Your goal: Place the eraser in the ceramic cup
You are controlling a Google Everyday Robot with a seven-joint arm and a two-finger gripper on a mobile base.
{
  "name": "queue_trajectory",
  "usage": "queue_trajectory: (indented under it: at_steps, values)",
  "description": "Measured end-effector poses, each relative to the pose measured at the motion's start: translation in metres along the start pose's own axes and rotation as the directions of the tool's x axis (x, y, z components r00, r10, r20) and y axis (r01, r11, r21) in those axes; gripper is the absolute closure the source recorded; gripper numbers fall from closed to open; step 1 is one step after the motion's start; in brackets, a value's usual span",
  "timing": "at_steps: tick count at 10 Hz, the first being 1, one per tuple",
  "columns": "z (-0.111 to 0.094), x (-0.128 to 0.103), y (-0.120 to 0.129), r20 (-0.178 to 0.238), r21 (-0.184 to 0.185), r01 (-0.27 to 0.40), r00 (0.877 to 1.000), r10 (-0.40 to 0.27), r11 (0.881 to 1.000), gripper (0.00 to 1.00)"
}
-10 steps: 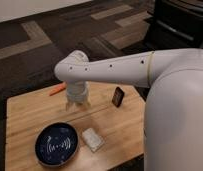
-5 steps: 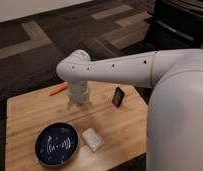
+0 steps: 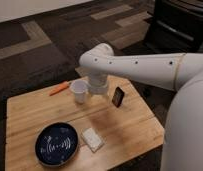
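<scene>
Camera view | jaws open, higher than ceramic cup (image 3: 80,92) | eraser (image 3: 118,96) just beside, ungripped

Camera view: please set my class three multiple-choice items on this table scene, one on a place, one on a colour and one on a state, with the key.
1. Where is the gripper?
A. Between the ceramic cup and the eraser
B. High over the carpet
C. Inside the cup

2. What colour is the bowl?
A. Red
B. Dark blue
C. Green

3. How is the eraser placed?
A. Inside the cup
B. Standing on edge on the table, apart from the cup
C. Lying in the bowl

Key:
1 A, the arm's end hangs well above the table, between the two in view.
2 B, it is dark blue with a white pattern.
3 B, it stands on the wood beside the arm.
</scene>
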Motion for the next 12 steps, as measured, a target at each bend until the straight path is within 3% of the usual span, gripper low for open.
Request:
queue_trajectory:
  at_steps: [5, 7, 9, 12]
  values:
    - [-0.002, -0.002, 0.003, 0.006, -0.009, -0.003, 1.0, 0.003, 1.0, 0.35]
    - [-0.008, -0.02, -0.031, 0.048, -0.005, -0.12, 0.992, 0.12, 0.993, 0.35]
    - [-0.008, -0.039, -0.071, 0.084, -0.04, -0.278, 0.956, 0.28, 0.96, 0.35]
    - [0.01, -0.064, -0.097, 0.088, -0.088, -0.473, 0.873, 0.48, 0.877, 0.35]
